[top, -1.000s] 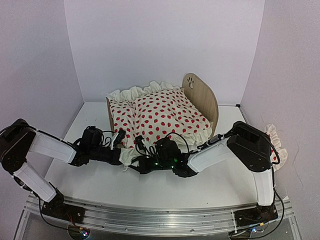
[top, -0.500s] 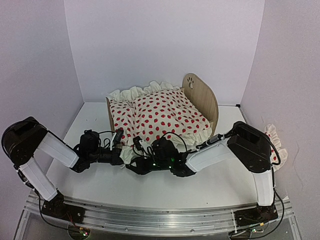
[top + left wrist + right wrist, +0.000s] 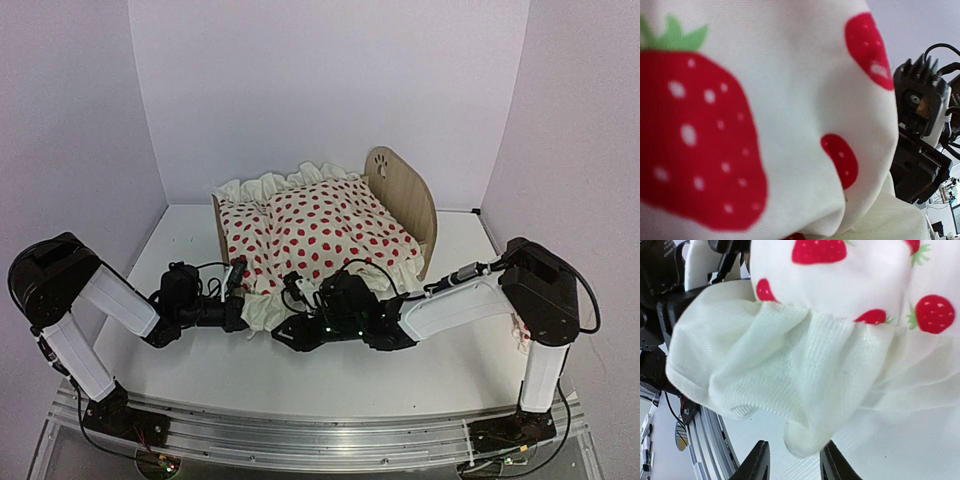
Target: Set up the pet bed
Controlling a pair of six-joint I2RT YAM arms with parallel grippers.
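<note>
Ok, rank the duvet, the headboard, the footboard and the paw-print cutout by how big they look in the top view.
1. strawberry-print duvet
2. headboard
3. footboard, with only a sliver showing beside the duvet
4. paw-print cutout

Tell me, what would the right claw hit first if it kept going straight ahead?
Most likely the blanket's white ruffle: it hangs directly ahead of the right gripper, its lowest fold dipping between the open fingers. What lies behind the cloth is hidden.
</note>
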